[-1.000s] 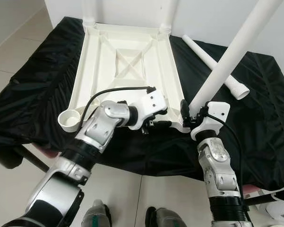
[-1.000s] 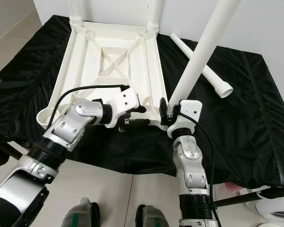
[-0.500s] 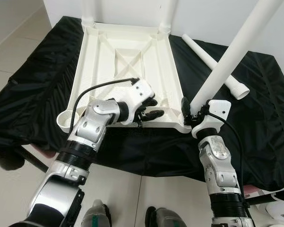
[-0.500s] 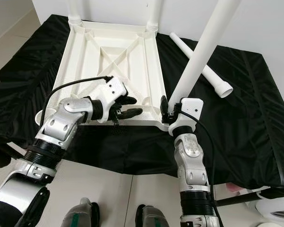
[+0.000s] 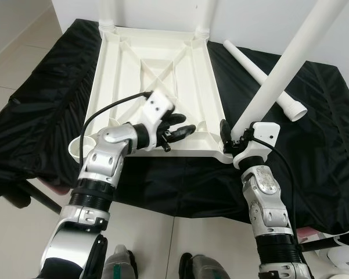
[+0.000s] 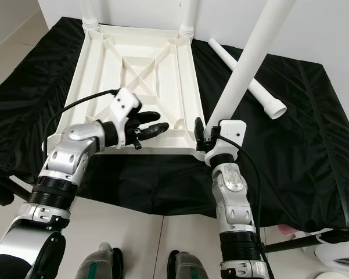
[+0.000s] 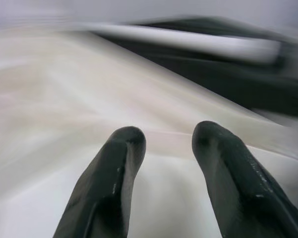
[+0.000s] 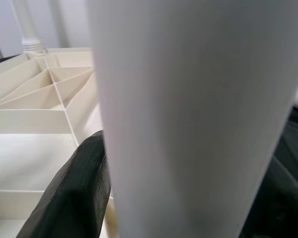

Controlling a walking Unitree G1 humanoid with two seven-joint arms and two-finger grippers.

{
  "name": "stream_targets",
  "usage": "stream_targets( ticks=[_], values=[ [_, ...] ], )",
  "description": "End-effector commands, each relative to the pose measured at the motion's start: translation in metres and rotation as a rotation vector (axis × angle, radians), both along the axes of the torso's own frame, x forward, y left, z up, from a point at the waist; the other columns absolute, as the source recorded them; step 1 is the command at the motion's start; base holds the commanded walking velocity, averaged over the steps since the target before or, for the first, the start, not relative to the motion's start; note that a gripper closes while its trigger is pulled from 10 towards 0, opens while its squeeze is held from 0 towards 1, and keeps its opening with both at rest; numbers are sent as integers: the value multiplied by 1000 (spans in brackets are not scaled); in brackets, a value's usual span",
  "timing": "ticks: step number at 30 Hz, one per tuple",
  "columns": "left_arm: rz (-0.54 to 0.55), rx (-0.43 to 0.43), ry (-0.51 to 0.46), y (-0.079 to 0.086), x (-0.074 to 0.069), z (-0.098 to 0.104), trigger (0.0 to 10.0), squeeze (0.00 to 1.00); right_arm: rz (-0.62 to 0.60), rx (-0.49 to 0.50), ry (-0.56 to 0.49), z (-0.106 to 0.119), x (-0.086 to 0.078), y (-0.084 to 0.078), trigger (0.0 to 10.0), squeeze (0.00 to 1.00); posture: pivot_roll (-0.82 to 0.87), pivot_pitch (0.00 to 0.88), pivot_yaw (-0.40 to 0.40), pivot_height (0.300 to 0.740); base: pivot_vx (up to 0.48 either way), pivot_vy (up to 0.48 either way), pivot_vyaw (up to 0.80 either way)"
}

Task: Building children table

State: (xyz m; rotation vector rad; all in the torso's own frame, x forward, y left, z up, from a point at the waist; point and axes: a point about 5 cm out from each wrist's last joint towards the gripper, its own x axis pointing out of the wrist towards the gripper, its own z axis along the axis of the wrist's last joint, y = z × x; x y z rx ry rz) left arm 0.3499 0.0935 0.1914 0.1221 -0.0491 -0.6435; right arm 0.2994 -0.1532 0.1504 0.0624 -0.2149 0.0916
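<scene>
Fingers of left gripper parted, empty, forearm angled over upturned tabletop — right gripper clamps tilted white leg at near corner.

No readable text, label, brand, number or sign on anything in these views.

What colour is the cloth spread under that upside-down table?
Black, plain, slightly shiny cloth under the white table top; clearest in the right eye view.
</scene>
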Motion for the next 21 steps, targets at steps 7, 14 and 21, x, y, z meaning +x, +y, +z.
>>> stream_targets(
  ticks=[7, 14, 21],
  values=[
    [284, -123, -37, 29, 3, 1, 10000, 0, -6, 8, -10, -5, 0, -5, 10000, 0, 14, 75, -33, 740, 0, 0, 0],
    [397, -141, -38, 32, -7, -9, 10000, 0, -15, -1, -13, -7, 1, -9, 10000, 0, 14, 58, -40, 740, 0, 0, 0],
    [436, -158, -3, 34, -10, -18, 10000, 0, -20, -15, -20, -8, 0, -10, 10000, 0, 16, 48, -37, 740, 0, 0, 0]
  ],
)
